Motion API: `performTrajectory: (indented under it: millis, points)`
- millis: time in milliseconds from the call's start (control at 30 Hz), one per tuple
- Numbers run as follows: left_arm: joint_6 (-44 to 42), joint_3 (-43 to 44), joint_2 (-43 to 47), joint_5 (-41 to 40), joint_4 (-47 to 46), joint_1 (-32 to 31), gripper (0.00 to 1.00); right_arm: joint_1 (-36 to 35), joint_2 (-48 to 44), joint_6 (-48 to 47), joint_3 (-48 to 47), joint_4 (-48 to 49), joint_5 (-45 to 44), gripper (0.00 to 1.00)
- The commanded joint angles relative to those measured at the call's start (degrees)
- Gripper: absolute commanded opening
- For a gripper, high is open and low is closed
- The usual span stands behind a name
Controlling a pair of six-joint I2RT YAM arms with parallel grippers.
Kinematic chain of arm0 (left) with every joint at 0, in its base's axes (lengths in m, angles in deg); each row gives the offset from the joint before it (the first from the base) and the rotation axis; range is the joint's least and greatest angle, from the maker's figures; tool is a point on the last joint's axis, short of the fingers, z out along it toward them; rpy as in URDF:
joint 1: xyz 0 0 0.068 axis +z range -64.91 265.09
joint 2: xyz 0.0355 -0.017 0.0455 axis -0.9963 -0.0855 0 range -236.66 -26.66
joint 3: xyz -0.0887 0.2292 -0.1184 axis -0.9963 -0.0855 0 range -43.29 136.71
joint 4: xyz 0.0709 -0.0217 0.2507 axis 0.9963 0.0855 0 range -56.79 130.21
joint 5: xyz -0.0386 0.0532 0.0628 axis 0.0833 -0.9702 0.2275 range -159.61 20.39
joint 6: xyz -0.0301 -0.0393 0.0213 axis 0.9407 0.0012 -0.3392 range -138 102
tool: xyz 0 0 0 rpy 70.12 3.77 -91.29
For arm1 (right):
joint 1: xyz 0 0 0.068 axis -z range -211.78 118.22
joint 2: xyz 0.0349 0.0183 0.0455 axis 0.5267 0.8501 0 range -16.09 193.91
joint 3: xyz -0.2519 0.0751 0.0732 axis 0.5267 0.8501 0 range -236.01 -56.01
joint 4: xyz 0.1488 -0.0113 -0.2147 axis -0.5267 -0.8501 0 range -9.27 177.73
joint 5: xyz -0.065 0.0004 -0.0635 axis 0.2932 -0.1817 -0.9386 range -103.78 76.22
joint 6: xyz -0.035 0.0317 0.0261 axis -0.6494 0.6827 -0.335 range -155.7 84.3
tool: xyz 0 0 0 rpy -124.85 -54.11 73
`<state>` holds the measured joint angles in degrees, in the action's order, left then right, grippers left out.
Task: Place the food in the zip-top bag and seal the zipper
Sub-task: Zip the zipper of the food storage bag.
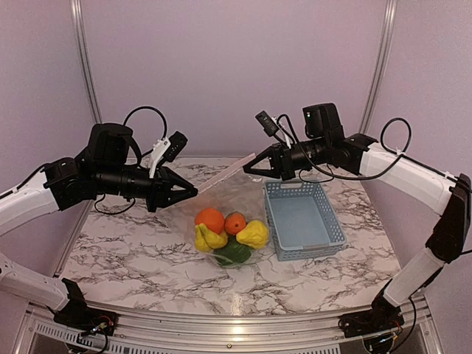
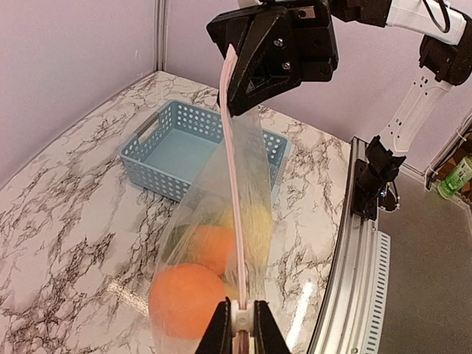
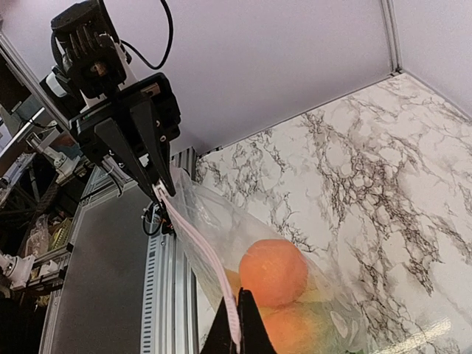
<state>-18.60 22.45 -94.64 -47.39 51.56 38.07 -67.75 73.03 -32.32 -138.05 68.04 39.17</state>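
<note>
We keep the zipper point(image 1: 223, 174) stretched straight for sealing, left gripper clenched on its slider and right gripper on one end, bag point(image 1: 225, 198) with food point(image 1: 225, 232) hanging below, beside basket point(image 1: 299, 217).

**Bright, even light with a lilac tint**

Diffuse light from overhead fills all three views; shadows on the marble table point(image 1: 133, 251) are faint and soft-edged. Small glare patches shine on its glossy top in both wrist views. The zip-top bag point(image 2: 254, 184) catches a hazy sheen, blurring the food point(image 2: 184, 299) behind it. The upright posts point(image 1: 82, 59) lean outward in the top view
</note>
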Motion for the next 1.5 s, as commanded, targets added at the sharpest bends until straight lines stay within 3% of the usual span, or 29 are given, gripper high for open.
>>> performTrajectory:
  millis: [0, 933, 1067, 1200, 1300, 1467]
  points:
    - [0.23, -2.91, 4.41, -0.69, 6.11, 0.62, 0.05, 3.42, -1.46, 0.24, 0.04, 1.85, -4.07, 0.00]
    - [2.17, -14.09, 14.84, -5.31, 7.53, 1.72, 0.05, 5.39, 0.16, 0.47, 1.30, 1.91, -3.82, 0.00]
    - [2.18, -13.64, 13.63, -5.75, 5.70, 1.81, 0.05, 5.38, 0.71, 0.74, 1.04, 2.02, -3.70, 0.00]
    - [1.12, -11.90, 10.30, -12.09, 2.16, 2.52, 0.04, 5.42, 2.87, 1.29, -0.84, 3.01, -4.24, 0.00]
    - [-0.78, -9.26, 6.47, -17.46, -2.24, 4.55, 0.04, 5.47, 5.51, 2.42, -4.44, 5.14, -5.22, 0.00]
    - [-4.56, -0.77, -1.84, -18.97, -7.78, 9.57, 0.04, 5.46, 12.95, 2.80, -14.53, 6.84, -5.91, 0.00]
